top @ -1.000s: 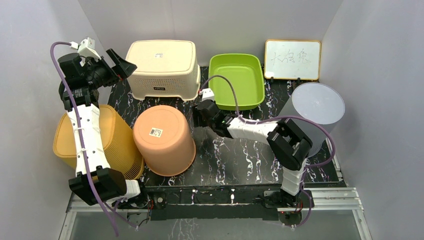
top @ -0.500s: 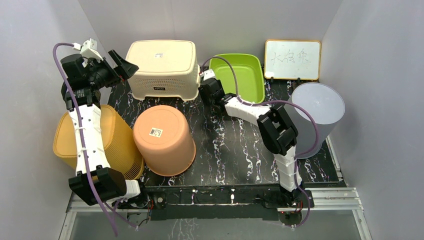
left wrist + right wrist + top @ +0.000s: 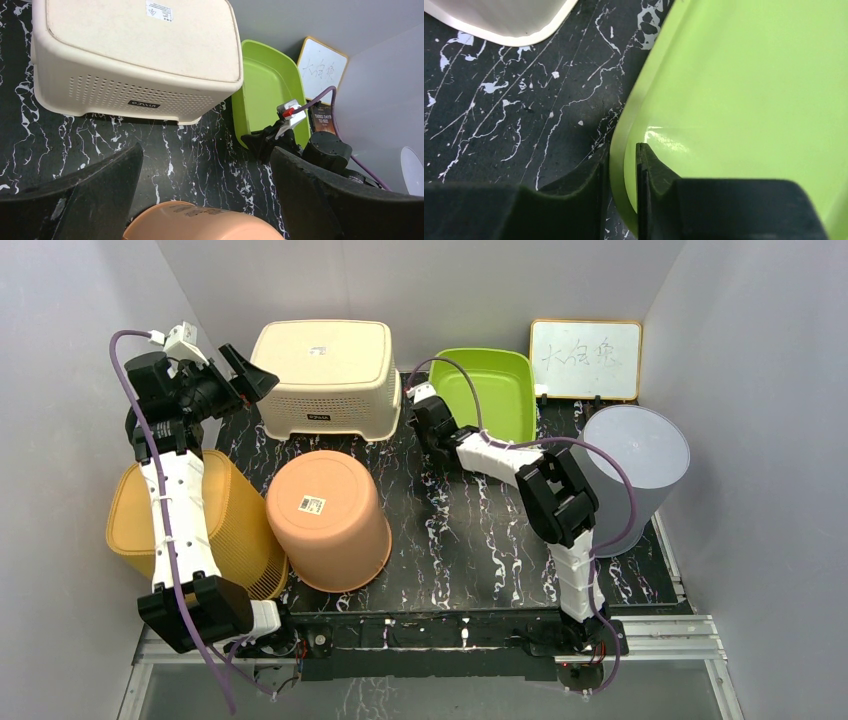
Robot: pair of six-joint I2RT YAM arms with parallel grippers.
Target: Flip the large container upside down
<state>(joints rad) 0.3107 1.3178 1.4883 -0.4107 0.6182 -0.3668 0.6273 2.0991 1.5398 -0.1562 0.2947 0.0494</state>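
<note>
Finding 1: within the last second your right gripper (image 3: 620, 150) left the middle of the table (image 3: 470, 540) and crossed to the left rim of the tub (image 3: 490, 390), upper centre of the top view. The wrist view shows one finger outside the rim and one inside. The jaws are nearly together and appear to pinch the rim. The tub stands mouth up against the back wall, but its left edge now sits further right than before. I judge the lift has not yet begun. The grasp step looks done and the turn-over is still to come.

Finding 2: your left gripper (image 3: 205, 200) hangs at upper left of the top view, spread wide and holding nothing.

Finding 3, markings:
- The bucket (image 3: 328, 520), base up at lower left, carries a white sticker (image 3: 311, 505), too small to read.
- The cream basket (image 3: 322, 370) has a dark nameplate (image 3: 144, 104), illegible.
- The whiteboard (image 3: 585, 358) at upper right bears handwritten characters I cannot make out.
- A small card (image 3: 324, 121) below it appears to read "THREE DAYS TO SEE"
</note>
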